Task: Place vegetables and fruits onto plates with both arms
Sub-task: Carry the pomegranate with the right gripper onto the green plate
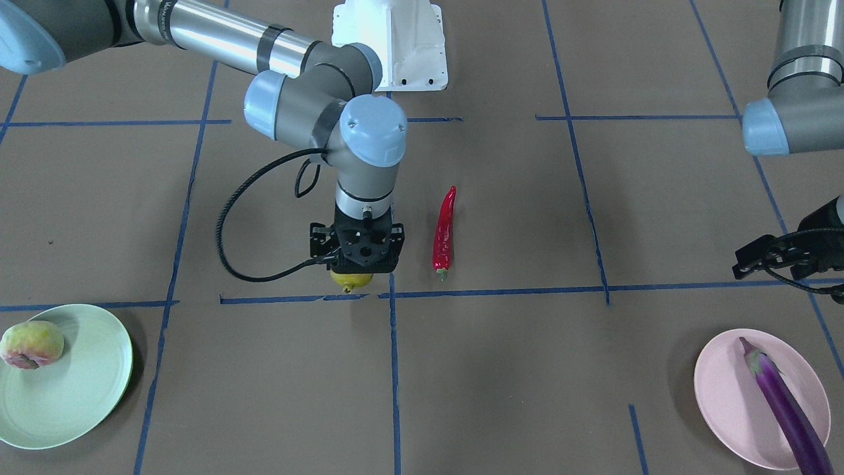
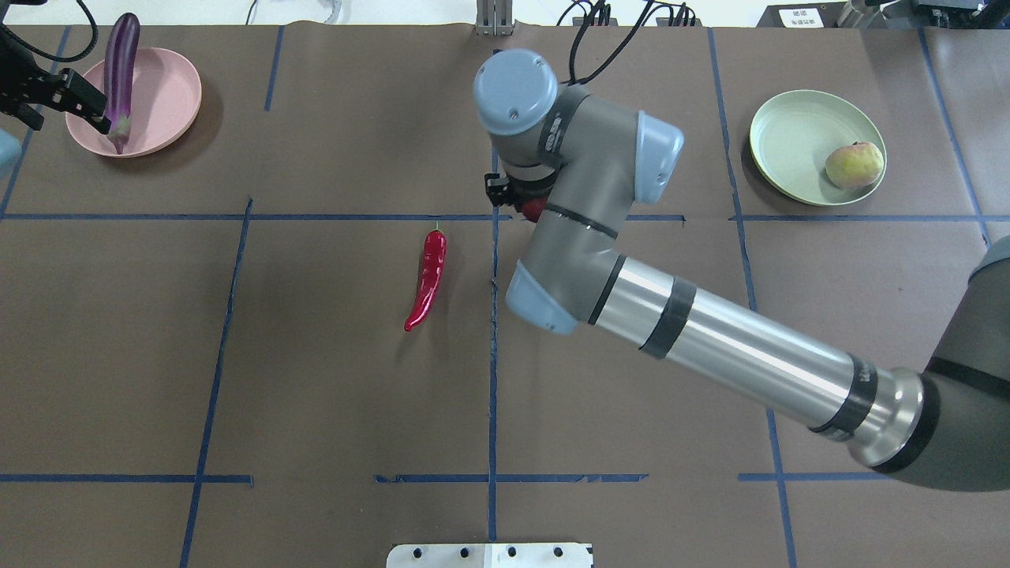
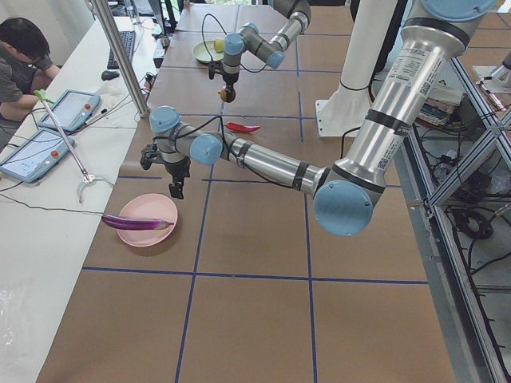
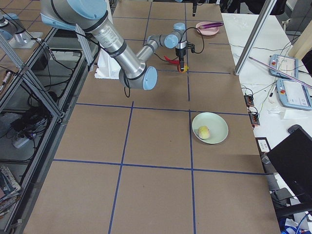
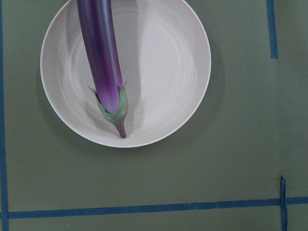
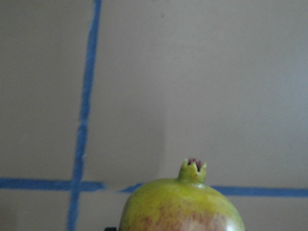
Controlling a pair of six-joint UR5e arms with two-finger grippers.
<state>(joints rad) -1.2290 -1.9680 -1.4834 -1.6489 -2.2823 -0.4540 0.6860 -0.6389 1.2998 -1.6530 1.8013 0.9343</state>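
Observation:
My right gripper (image 1: 354, 269) is shut on the red-yellow pomegranate (image 1: 351, 282) near the table's middle, low over a blue tape line; its crown shows in the right wrist view (image 6: 193, 168). The red chili pepper (image 1: 444, 227) lies loose on the table beside it. The peach (image 1: 31, 343) sits on the mint green plate (image 1: 72, 396). The purple eggplant (image 1: 784, 409) lies across the pink plate (image 1: 725, 396), its end over the rim. My left gripper (image 2: 95, 110) hovers open and empty beside the pink plate.
The white base block (image 1: 395, 46) stands at the robot's side of the table. Blue tape lines (image 1: 501, 290) mark a grid on the brown surface. An operator with tablets sits at a side table (image 3: 24, 56).

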